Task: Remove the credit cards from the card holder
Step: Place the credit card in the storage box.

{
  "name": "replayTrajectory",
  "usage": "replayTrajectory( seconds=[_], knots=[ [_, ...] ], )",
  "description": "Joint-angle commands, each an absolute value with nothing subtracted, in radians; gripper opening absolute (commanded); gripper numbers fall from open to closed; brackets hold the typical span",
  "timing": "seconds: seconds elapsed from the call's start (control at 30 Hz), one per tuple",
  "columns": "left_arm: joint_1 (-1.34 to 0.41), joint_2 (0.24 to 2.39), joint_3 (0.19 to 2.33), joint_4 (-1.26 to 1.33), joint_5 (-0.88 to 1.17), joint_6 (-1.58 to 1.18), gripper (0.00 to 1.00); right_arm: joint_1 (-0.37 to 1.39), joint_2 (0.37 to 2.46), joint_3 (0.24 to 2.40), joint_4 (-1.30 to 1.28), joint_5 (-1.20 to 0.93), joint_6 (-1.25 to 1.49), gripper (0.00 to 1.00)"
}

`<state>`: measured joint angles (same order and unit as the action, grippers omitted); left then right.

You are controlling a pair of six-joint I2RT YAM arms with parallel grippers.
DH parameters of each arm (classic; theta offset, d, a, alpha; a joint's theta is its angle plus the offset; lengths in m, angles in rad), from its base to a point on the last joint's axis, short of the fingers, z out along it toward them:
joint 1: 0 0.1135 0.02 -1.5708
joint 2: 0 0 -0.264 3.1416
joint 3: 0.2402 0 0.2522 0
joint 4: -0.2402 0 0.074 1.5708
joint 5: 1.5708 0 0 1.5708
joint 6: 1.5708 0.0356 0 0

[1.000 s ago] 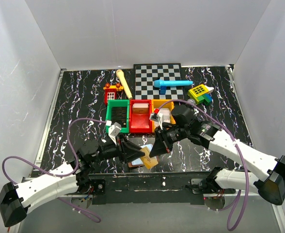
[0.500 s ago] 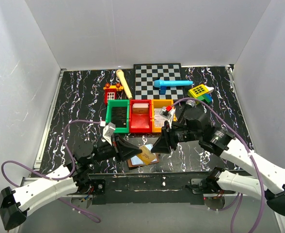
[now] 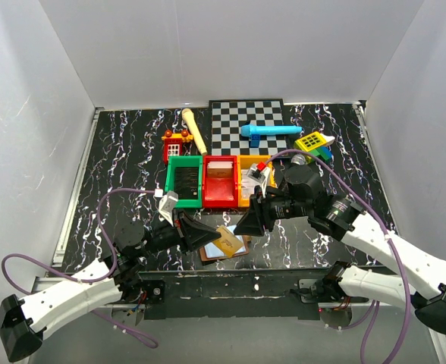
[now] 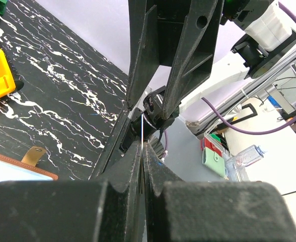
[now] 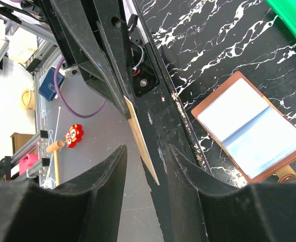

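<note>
The brown card holder [image 3: 234, 248] lies open on the black marbled table near its front edge, pale inner panels up [image 5: 251, 132]; its corner and tab show in the left wrist view [image 4: 18, 169]. A tan credit card [image 3: 227, 241] hangs above it, pinched edge-on [image 5: 140, 132] by my left gripper [image 3: 214, 236], whose jaws are shut on the thin card edge [image 4: 142, 132]. My right gripper [image 3: 243, 225] faces it from the right. Its fingers [image 5: 113, 171] stand open on either side of the card's free end without touching it.
Green [image 3: 185, 182], red [image 3: 221, 182] and orange [image 3: 253, 176] bins stand in a row behind the grippers. Further back are a checkerboard [image 3: 246, 121], a blue toy [image 3: 268, 132], a wooden stick [image 3: 195, 130], a red toy house [image 3: 176, 144] and a yellow-green block toy [image 3: 314, 144].
My left gripper has closed on the card. My right gripper, which was shut on it, has opened and let go; both have shifted slightly over the holder.
</note>
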<state>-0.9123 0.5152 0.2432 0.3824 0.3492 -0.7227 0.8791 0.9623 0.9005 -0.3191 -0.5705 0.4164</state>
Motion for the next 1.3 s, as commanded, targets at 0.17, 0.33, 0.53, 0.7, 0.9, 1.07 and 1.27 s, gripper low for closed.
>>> replayTrajectory(
  seconds=[0.17,0.33,0.53,0.7,0.9,1.07,1.27],
  knots=[
    [-0.897,0.523,0.236,0.425,0.374,-0.750,0.00,0.882,0.985,0.894,-0.253,-0.612,0.425,0.41],
    [-0.897,0.532,0.245,0.436,0.387,-0.755,0.00,0.887,1.002,0.897,-0.247,-0.621,0.428,0.37],
    [-0.897,0.535,0.252,0.433,0.379,-0.755,0.00,0.891,1.015,0.900,-0.250,-0.638,0.425,0.32],
    [-0.894,0.531,0.253,0.430,0.371,-0.756,0.00,0.893,1.012,0.893,-0.256,-0.641,0.423,0.33],
    [-0.890,0.523,0.255,0.423,0.367,-0.756,0.00,0.894,1.000,0.879,-0.239,-0.647,0.434,0.38],
    [-0.888,0.519,0.255,0.419,0.367,-0.756,0.00,0.893,1.000,0.870,-0.230,-0.652,0.439,0.28],
    [-0.888,0.525,0.253,0.422,0.371,-0.759,0.00,0.893,0.996,0.865,-0.215,-0.653,0.445,0.03]
  ],
)
